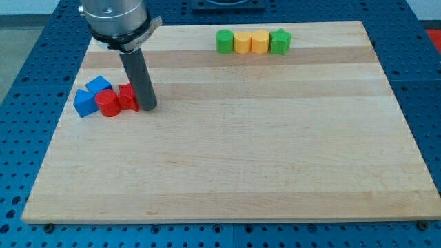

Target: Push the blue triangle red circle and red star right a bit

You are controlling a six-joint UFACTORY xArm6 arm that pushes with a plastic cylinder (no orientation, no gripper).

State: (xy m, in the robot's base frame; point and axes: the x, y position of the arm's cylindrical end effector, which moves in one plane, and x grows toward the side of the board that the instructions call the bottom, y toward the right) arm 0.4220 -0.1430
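A cluster of four blocks is seen at the view's left edge of the table (227,172): a blue triangle (83,103) lies farthest left, a blue block (100,85) sits just above and right of it, a red circle (107,103) touches both, and a red star (127,98) is pressed against the circle's right side. My tip (148,107) is planted just right of the star, touching it or very nearly so, which is judged to be the wrong side for a push to the view's right. No claw is carried by this arm, so no claw state can be told; only a dark rod is shown. For the step to be done well, the tip would best be brought round the cluster, above or below it, without the star being nudged left, and set at the left of the three named blocks. Because the plain blue block stands just above the triangle and circle, a line of contact clear of it would have to be found, or the blue block would be carried along too. A short, slow, level stroke is called for, since only a small shift is asked. Far off at the view's top right, a green block (224,41), two yellow blocks (242,42) (260,42) and a green star (280,41) are lined up touching, well apart from the work.
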